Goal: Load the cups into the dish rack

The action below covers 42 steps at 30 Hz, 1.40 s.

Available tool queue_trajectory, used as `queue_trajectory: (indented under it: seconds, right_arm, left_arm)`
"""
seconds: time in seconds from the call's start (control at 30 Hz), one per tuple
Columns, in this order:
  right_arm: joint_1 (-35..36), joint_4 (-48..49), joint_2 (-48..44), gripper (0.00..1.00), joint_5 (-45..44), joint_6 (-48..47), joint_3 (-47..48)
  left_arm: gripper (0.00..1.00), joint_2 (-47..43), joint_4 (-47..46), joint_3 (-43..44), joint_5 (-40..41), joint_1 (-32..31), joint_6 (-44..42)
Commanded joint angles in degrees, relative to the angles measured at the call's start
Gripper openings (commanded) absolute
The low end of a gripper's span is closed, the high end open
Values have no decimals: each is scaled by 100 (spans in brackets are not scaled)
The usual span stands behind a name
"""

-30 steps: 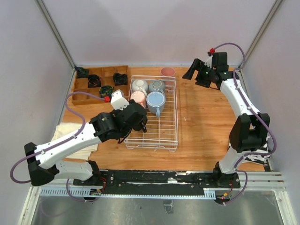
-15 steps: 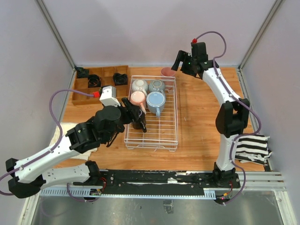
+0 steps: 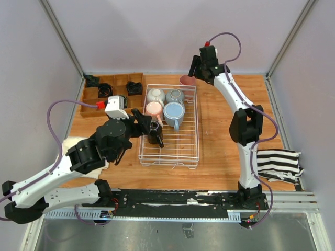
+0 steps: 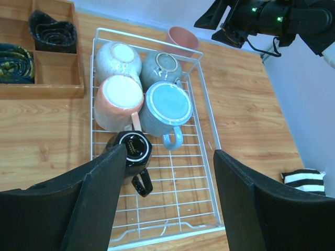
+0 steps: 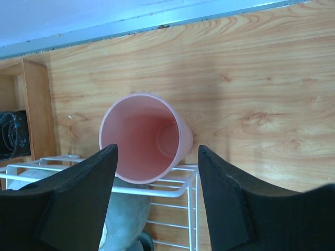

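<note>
I see the pink tumbler (image 5: 144,138) upright, mouth up, on the desk (image 3: 225,130) just outside the far rim of the dish rack (image 3: 189,151). My right gripper (image 5: 157,156) hangs above it, jaws spread wide. Four mugs (image 4: 167,104) sit upturned at the rack's far end, with the black mug (image 4: 133,149) nearer, under the parted jaws of my left gripper (image 4: 170,154).

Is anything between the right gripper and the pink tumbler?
Nothing visible. The right gripper hangs open directly over the pink tumbler, which stands upright just outside the dish rack's far rim.
</note>
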State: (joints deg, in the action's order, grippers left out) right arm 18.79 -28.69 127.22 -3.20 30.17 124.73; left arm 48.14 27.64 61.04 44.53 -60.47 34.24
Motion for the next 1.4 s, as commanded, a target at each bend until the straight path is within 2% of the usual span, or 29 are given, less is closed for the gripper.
queue_trajectory:
  seconds: [0.0, 0.17, 0.37, 0.57, 0.77, 0.87, 0.93, 1.07, 1.27, 1.37]
  right_arm:
    - [34, -216, 204, 60, -276, 49, 329]
    - [29, -285, 312, 55, -150, 93, 292]
    - [27, -140, 313, 54, -40, 143, -43]
    - [23, 5, 521, 45, -15, 238, 8]
    - [20, -30, 843, 31, 8, 295, 237]
    - [11, -32, 913, 17, 27, 323, 270]
    - [-14, -27, 869, 3, 45, 345, 244]
    - [-119, 0, 581, 0, 52, 281, 222]
    - [-607, 120, -169, 1, 374, 332, 34]
    - [-901, 89, -572, 1, 873, 346, -20]
  left_arm:
    - [72, 25, -142, -64, 288, -43, -163]
    - [73, 208, -62, 107, 312, -21, -120]
    - [73, 345, -94, 197, 202, 50, -93]
    - [73, 341, -55, 205, 110, 129, -34]
    - [73, 310, 25, 241, 75, 206, 1]
    - [73, 303, 57, 263, 36, 222, 21]
    - [73, 308, 30, 297, -68, 248, 4]
    - [76, 489, -147, 509, -706, 494, -147]
    - [79, 999, -681, 1035, -2506, 1340, -265]
    - [79, 1166, -1007, 1073, -3414, 1732, -270]
